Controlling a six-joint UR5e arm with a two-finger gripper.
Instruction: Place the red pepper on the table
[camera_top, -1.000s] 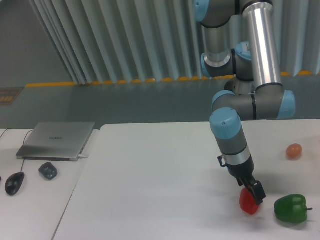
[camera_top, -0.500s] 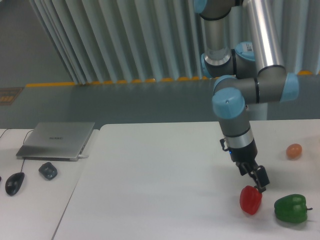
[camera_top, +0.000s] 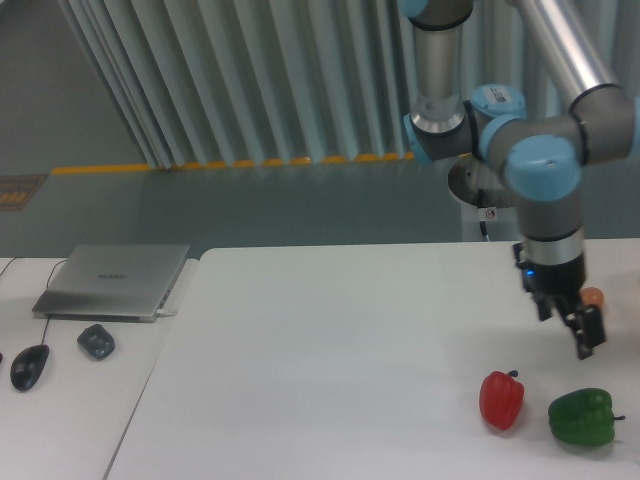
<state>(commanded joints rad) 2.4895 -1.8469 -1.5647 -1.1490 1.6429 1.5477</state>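
Red pepper (camera_top: 501, 400) lies on its side on the table (camera_top: 320, 370) beside the green pepper (camera_top: 581, 417) — gripper (camera_top: 583, 335) above, empty, jaw gap unclear

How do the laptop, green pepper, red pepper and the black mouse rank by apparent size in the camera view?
1. laptop
2. green pepper
3. red pepper, close to the green one
4. black mouse

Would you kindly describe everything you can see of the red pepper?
The red pepper is a small, glossy red bell pepper with a short dark stem. It lies on its side on the white table, left of the green pepper with a gap between them. Nothing grips it: the gripper hangs above and to its right, clear of it.
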